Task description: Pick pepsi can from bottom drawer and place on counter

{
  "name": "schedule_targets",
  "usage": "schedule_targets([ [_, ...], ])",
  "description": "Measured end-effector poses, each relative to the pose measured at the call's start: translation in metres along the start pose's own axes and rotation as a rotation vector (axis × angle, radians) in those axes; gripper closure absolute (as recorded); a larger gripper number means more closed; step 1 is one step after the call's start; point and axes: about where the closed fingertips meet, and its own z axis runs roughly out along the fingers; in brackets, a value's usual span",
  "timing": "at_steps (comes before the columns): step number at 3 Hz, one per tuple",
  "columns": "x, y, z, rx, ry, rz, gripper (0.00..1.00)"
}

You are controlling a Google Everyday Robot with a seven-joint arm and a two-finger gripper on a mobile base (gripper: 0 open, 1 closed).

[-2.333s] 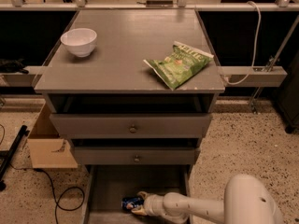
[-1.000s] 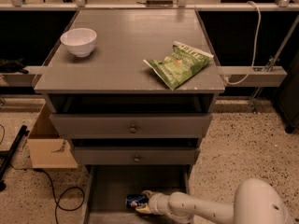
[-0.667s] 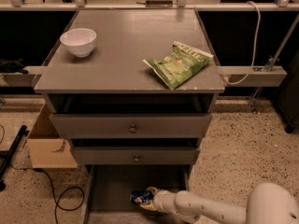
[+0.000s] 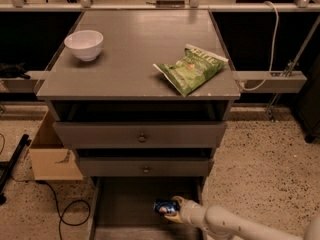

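Note:
The pepsi can (image 4: 163, 207), blue with a round logo, lies on its side in my gripper (image 4: 171, 209), low over the floor of the open bottom drawer (image 4: 125, 206). The gripper is shut on the can at the drawer's right side. My white arm (image 4: 235, 226) reaches in from the lower right. The counter (image 4: 135, 49) is the grey top of the cabinet, well above the gripper.
A white bowl (image 4: 84, 44) stands at the counter's back left and a green chip bag (image 4: 192, 67) lies at its right. Two knobbed upper drawers (image 4: 142, 136) jut out above the bottom drawer. A cardboard box (image 4: 50, 154) and cables lie on the floor at left.
The gripper has moved to the right and slightly up with the can in it, and the arm has drawn back towards the lower right.

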Motion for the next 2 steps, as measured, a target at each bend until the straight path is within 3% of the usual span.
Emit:
schedule_targets([
  [1,0.000,-0.028,-0.064,0.079,0.010,-0.008,1.00],
  [2,0.001,-0.045,-0.102,0.130,0.022,-0.014,1.00],
])
